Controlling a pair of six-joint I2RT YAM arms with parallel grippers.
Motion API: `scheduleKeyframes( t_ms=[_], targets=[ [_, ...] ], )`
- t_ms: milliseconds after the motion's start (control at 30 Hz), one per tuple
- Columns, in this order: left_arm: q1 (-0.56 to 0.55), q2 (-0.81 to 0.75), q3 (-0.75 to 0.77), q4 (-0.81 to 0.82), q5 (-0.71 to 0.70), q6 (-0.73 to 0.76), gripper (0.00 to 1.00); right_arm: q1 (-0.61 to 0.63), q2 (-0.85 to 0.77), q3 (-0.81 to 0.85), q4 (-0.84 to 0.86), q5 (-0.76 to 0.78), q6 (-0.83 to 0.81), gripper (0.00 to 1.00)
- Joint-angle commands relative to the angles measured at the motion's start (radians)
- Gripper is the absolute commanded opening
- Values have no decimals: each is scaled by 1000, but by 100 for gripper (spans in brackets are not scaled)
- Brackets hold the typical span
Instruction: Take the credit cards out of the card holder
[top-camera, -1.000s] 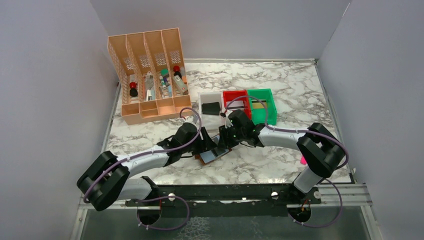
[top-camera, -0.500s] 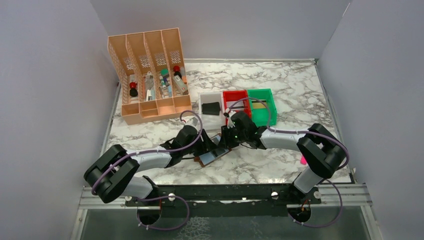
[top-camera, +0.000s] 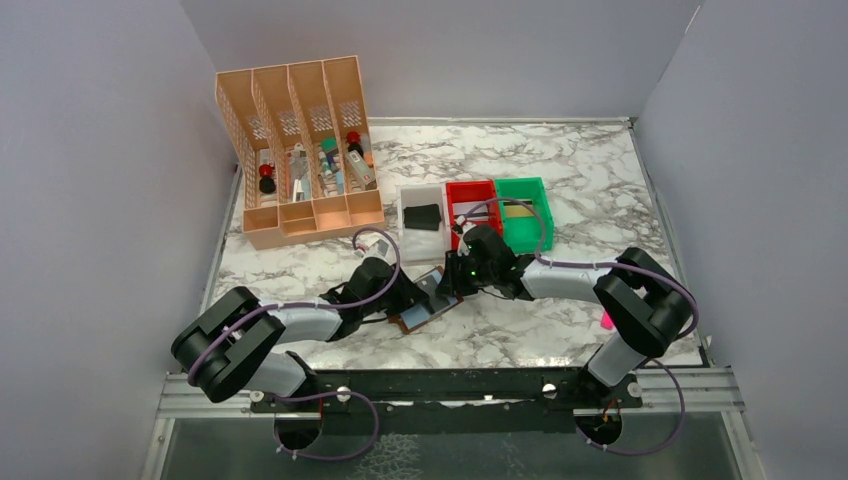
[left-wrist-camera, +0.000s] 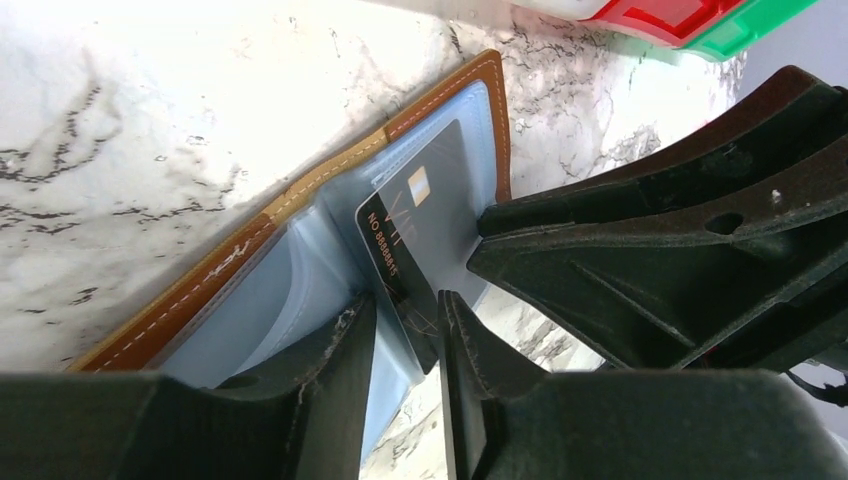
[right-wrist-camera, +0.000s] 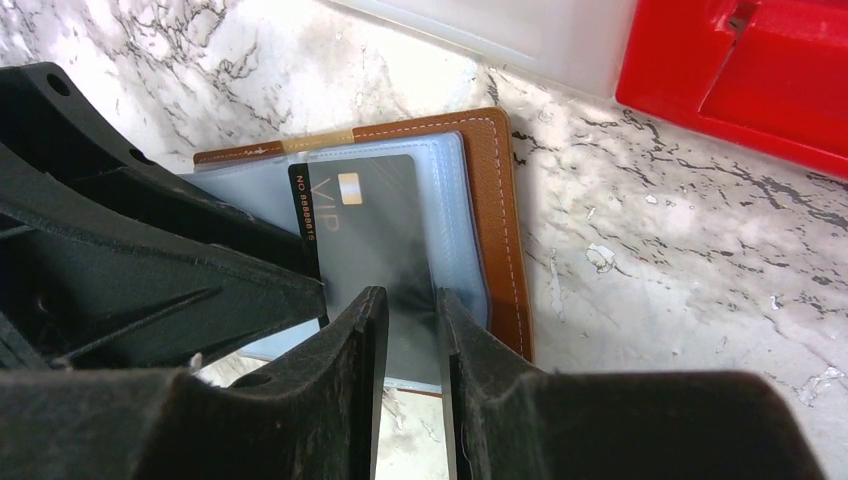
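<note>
The holder (top-camera: 420, 312) lies open on the tabletop (top-camera: 570, 170), about midway between its left and right edges and nearer the near edge than the far one. Its brown outer face is down and its clear blue-grey sleeves face up.

1 dark card (left-wrist-camera: 440, 200) marked VIP sits partly in a sleeve. Its numbered edge sticks out toward the holder's fold.

The left gripper (left-wrist-camera: 408, 300) has its fingers drawn narrow, with the card's near corner showing in the slim gap. I cannot tell whether they pinch it.

The right gripper (right-wrist-camera: 408, 297) reaches in from the opposite side, also narrow, with its tips over the card's near edge. I cannot tell whether it grips or only rests there. The 2 grippers are just beside each other over the holder.

Toward the far edge, near the holder, 3 bins stand touching in a row: white (top-camera: 420, 188), red (top-camera: 470, 186), green (top-camera: 524, 183). An orange organiser (top-camera: 300, 215) with 4 slots stands at the far left corner.
</note>
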Motion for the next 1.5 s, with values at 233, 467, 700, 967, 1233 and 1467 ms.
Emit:
scheduleKeyframes(
  t_ms=[233,467,700,967,1233,1467],
  targets=[
    [-7,23,-24,-22,-44,-24,23,8,31,-53,-101,23,15,30],
    [-9,42,-29,16,-42,-37,19,8,33,-54,-93,7,21,30],
    [-11,69,-13,48,-30,-35,9,8,32,-55,-94,13,21,30],
    [-10,-4,-65,47,-56,-42,0,8,11,-51,-126,80,24,30],
    [-9,-58,-90,25,-36,-16,0,8,-17,-39,-155,140,20,31],
    [-8,-125,-63,-65,-55,13,0,8,-9,-47,-121,77,10,30]
  ],
)
